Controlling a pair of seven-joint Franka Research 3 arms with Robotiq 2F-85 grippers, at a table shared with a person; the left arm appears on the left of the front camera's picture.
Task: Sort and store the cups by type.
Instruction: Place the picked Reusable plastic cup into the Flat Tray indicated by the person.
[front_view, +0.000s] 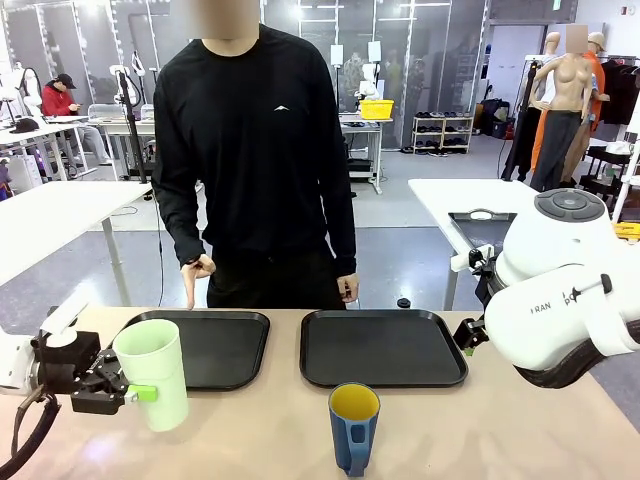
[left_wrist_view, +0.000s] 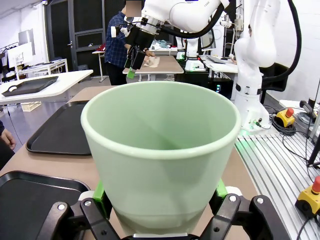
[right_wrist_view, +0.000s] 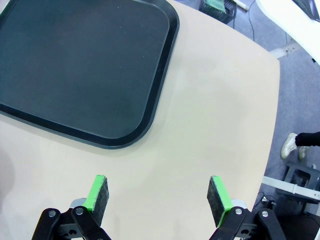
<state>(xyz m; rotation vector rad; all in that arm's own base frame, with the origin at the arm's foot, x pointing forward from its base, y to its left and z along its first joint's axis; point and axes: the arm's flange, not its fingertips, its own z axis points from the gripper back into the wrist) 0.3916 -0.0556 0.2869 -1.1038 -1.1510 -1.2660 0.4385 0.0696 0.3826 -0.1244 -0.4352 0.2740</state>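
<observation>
The left gripper (front_view: 148, 393) pinches the tumbler (front_view: 150, 355) low on its wall, at the near left of the tabletop (front_view: 500, 430), just in front of the left tray (front_view: 240, 360). Its base is off the surface. This looks like the carry step. Next, move it far and slightly right over that tray and set it down upright. The right gripper (right_wrist_view: 159, 195) hangs spread and empty beside the right tray (front_view: 385, 350). The mug (front_view: 353, 428) stands near centre, unsorted.

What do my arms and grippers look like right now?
The right arm is glossy white and rounded, with dark partial lettering, FRAN. The left gripper and right gripper are black linkages with green pads. A black cable loops below the left gripper.
</observation>
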